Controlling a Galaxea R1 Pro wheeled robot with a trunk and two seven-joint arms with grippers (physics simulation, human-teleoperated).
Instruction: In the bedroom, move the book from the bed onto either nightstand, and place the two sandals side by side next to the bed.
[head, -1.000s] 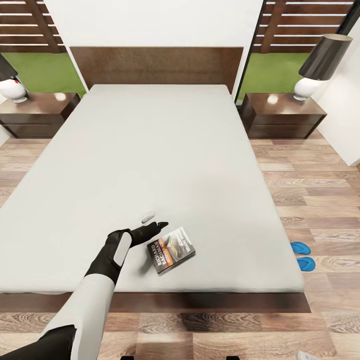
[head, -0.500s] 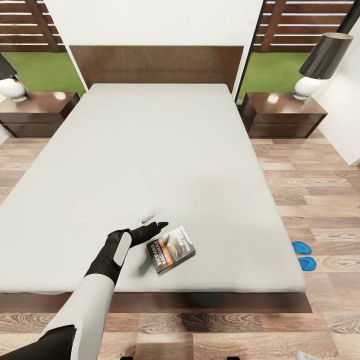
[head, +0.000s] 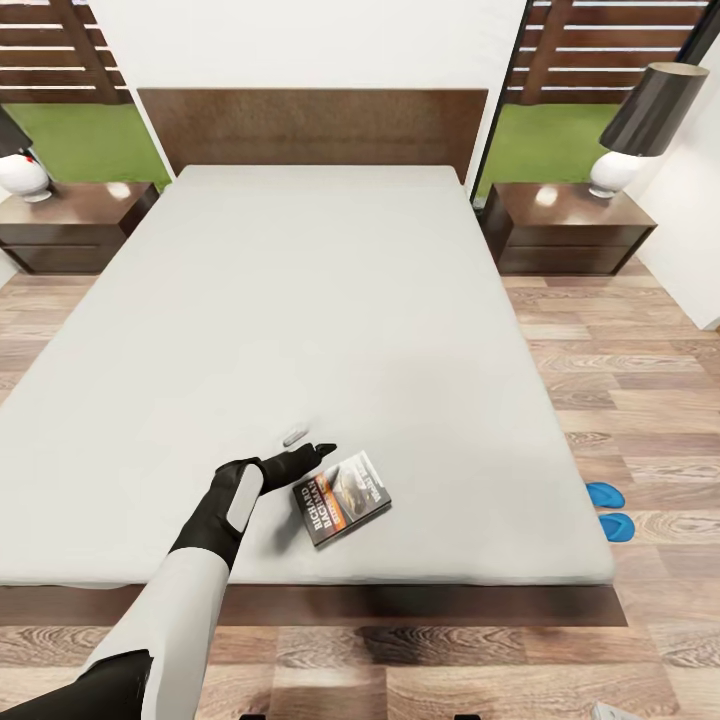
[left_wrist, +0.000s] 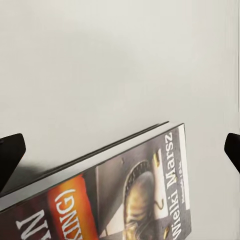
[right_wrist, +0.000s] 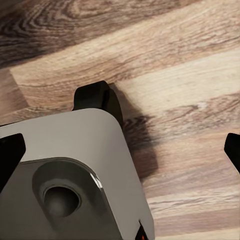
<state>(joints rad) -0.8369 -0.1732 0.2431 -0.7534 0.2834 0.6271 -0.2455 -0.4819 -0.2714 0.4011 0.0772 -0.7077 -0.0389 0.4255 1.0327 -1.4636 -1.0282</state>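
The left gripper (head: 305, 445), fingers spread wide, hovers just above the pale grey-white mattress of the dark wood bed (head: 330, 300). The thin dark paperback book (head: 341, 498) lies flat just beside its fingertips (head: 326, 450), untouched. Two bright blue flip-flop sandals (head: 607, 510) sit on the plank floor well off to the gripper's right, beside the bed. The right gripper's (right_wrist: 120, 150) fingers stand apart over the brown wood floor (right_wrist: 175, 65).

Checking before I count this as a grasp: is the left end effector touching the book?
Apart. The left wrist view shows bare mattress between each fingertip of the left end effector and the book.
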